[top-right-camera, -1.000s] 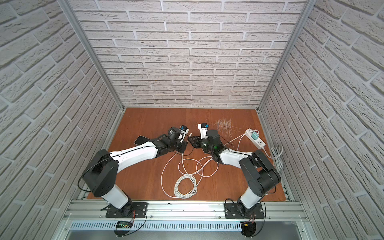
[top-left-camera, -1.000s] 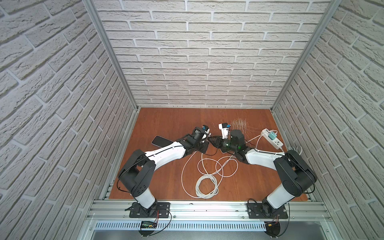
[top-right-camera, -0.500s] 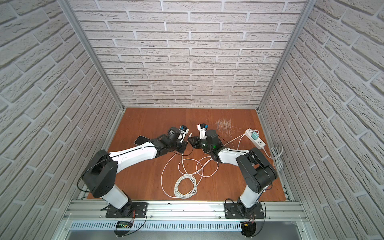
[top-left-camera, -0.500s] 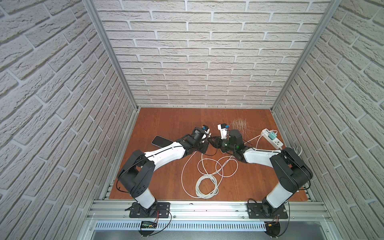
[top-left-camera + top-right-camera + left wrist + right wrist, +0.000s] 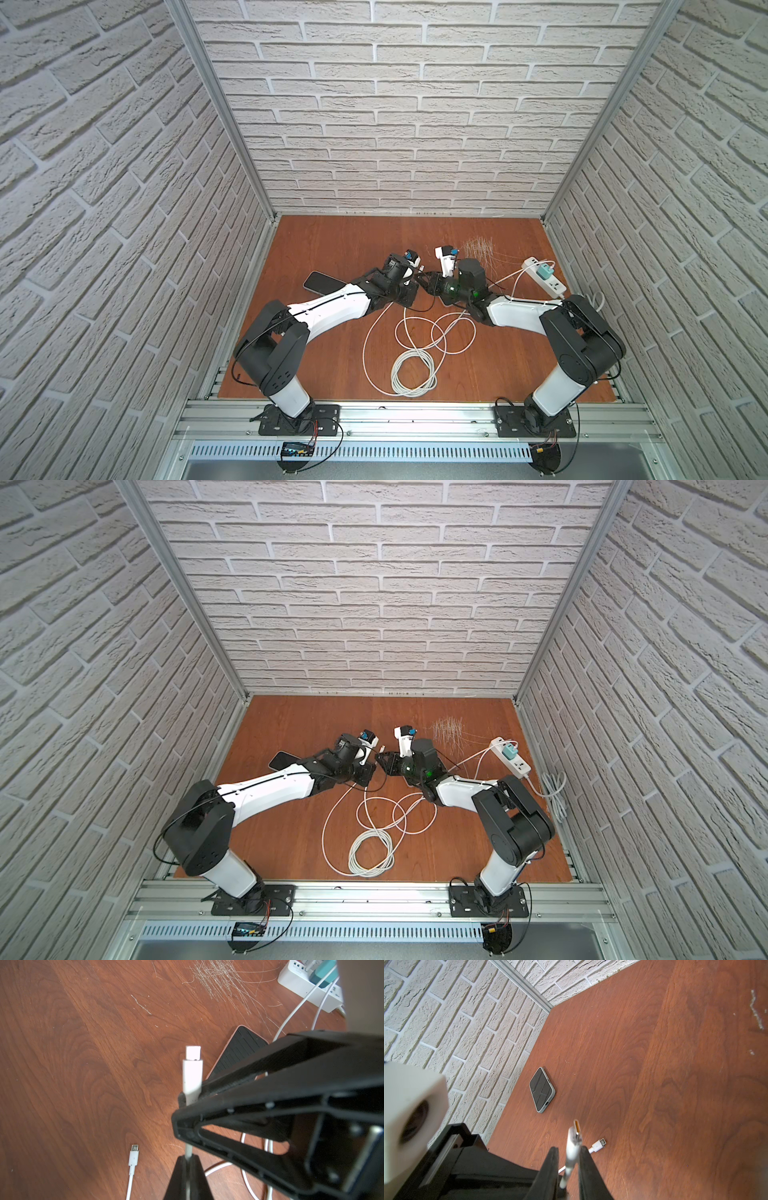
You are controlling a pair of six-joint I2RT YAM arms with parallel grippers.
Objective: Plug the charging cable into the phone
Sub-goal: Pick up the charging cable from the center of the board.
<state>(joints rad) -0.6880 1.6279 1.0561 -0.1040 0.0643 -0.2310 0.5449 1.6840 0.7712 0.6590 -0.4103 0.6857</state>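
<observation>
The white plug (image 5: pixel 192 1072) is held off the table (image 5: pixel 72 1053) between both grippers, with a short metal tip at its free end. The left gripper (image 5: pixel 188 1158) is clamped on the thin cable (image 5: pixel 188 1150) behind it. The right gripper (image 5: pixel 568 1148) has narrow jaws on either side of the plug; I cannot tell whether they press it. The phone (image 5: pixel 542 1089), dark-faced in a pale case, lies flat on the table, well apart.
</observation>
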